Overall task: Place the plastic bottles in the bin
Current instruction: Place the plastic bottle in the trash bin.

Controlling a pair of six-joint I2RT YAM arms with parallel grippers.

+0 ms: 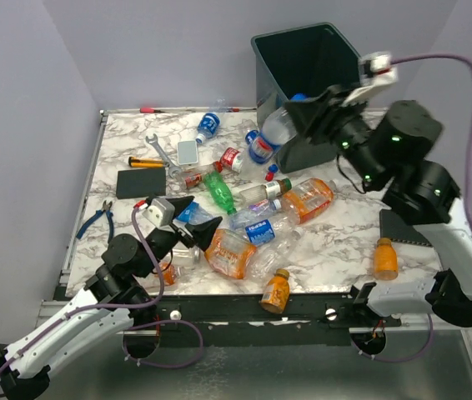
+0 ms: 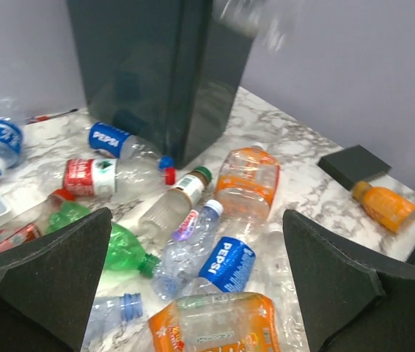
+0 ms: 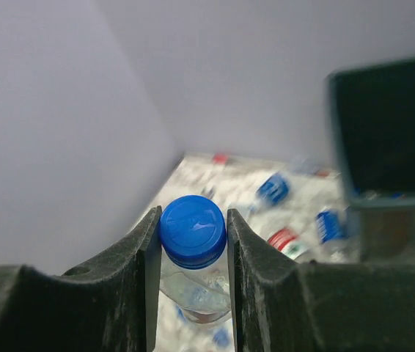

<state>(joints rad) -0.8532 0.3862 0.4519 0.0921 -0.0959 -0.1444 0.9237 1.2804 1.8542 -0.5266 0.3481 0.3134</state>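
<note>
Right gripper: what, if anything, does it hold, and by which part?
A clear bottle, pinched at its blue cap by the right gripper. The left gripper holds nothing.

Top view looks down; both wrist views, closer, share the bin (image 1: 303, 62).

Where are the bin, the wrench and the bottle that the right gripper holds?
bin (image 1: 298, 58): top view, on its inner back wall.
wrench (image 1: 163, 154): top view, on its handle.
held bottle (image 3: 193, 233): right wrist view, on its blue cap.
</note>
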